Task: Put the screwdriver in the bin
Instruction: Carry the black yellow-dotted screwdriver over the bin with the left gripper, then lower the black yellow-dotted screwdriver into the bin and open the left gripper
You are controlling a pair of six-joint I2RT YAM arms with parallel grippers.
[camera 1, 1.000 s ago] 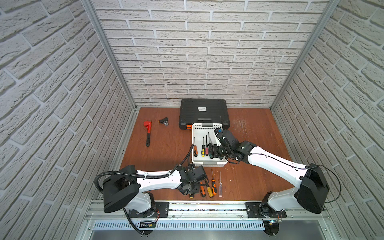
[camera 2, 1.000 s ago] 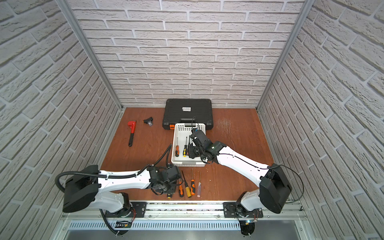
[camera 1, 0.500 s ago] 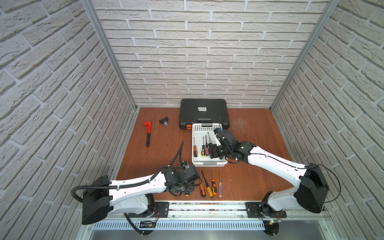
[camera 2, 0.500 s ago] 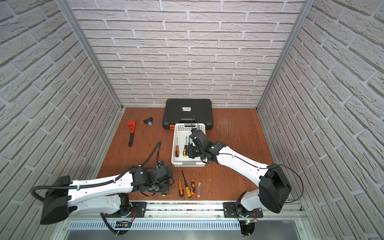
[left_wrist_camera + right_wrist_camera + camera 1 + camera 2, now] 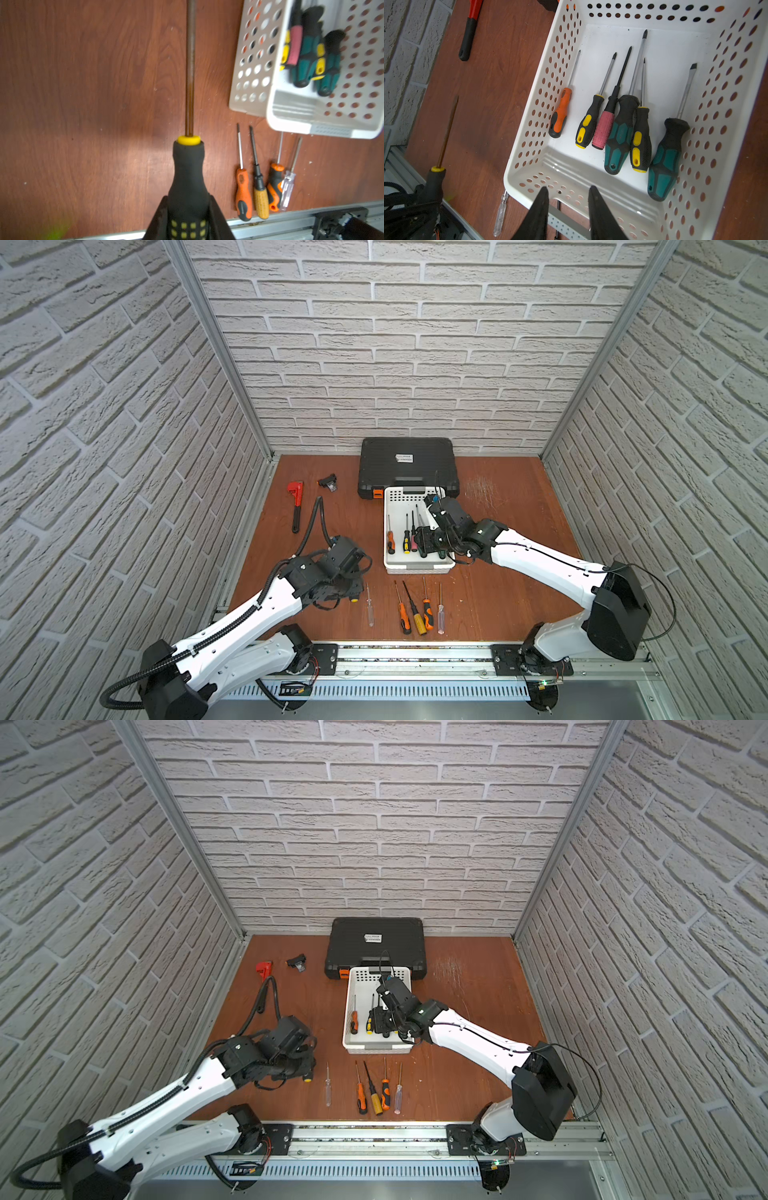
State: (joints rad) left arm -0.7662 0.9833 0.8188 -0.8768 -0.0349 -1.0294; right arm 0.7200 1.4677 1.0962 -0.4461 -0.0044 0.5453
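A reddish-brown wooden board (image 5: 498, 593) is enclosed on three sides by white brick-pattern walls (image 5: 415, 344), which are joined at the corners by aluminium posts (image 5: 216, 344). A metal rail (image 5: 415, 655) is run along its front edge. A pale scuffed patch (image 5: 482, 489) is seen on the board to the right of the black tool case (image 5: 409, 464), which is set against the back wall.

The bin (image 5: 417, 570) is placed at the middle of the board, just in front of the case. Six screwdrivers (image 5: 610, 124) are laid side by side on its floor.

The screwdriver (image 5: 188, 172), black-handled with a yellow collar and a rusty shaft, is clamped by its handle in the left gripper (image 5: 188, 202). It is held over bare board to the left of the bin, outside it.

The right gripper (image 5: 568, 189) is held over the bin's near short wall, its jaws parted and nothing between them.

Five more screwdrivers (image 5: 415, 610) are laid on the board between bin and rail. A red pipe wrench (image 5: 295, 506) is seen near the left wall.
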